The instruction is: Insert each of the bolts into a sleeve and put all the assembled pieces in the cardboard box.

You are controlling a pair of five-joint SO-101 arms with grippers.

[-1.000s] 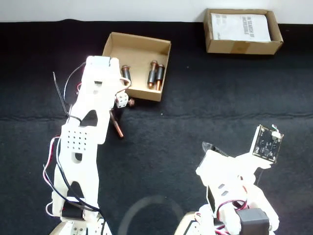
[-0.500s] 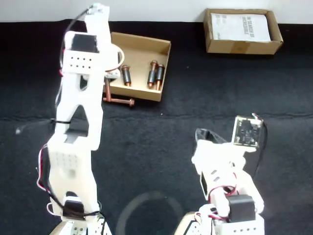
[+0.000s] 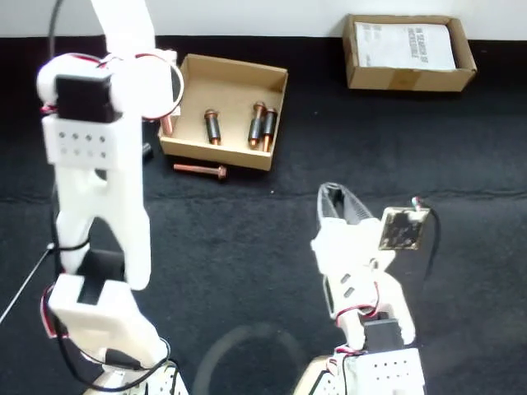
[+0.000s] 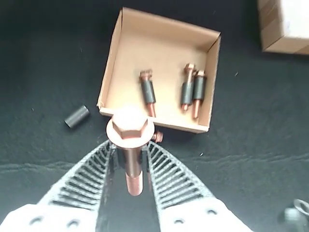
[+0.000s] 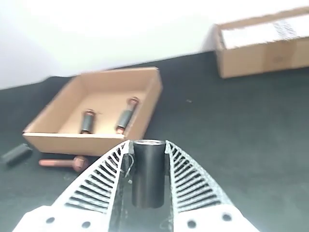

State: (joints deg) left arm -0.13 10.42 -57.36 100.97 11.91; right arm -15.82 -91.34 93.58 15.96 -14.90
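My left gripper [image 4: 129, 145] is shut on a copper bolt [image 4: 128, 133], held head-up in the air near the cardboard box [image 4: 164, 48]. In the high view this bolt [image 3: 167, 125] hangs by the box's left wall [image 3: 235, 82]. Three assembled bolt-and-sleeve pieces [image 3: 212, 126] [image 3: 258, 123] [image 3: 268, 128] lie inside. A loose bolt [image 3: 200, 169] lies on the mat in front of the box, and a loose black sleeve [image 4: 77, 116] lies beside its corner. My right gripper [image 5: 147, 145] is shut on an upright black sleeve [image 5: 148, 171], mid-table [image 3: 333, 199].
A second cardboard box [image 3: 408, 51] holding a white leaflet stands at the back right. The black mat [image 3: 247, 271] stretches between the arms. The white wall runs along the table's far edge.
My left arm has risen and swung back-left, carrying the bolt from the mat in front of the box. My right arm has turned left toward the middle with the sleeve.
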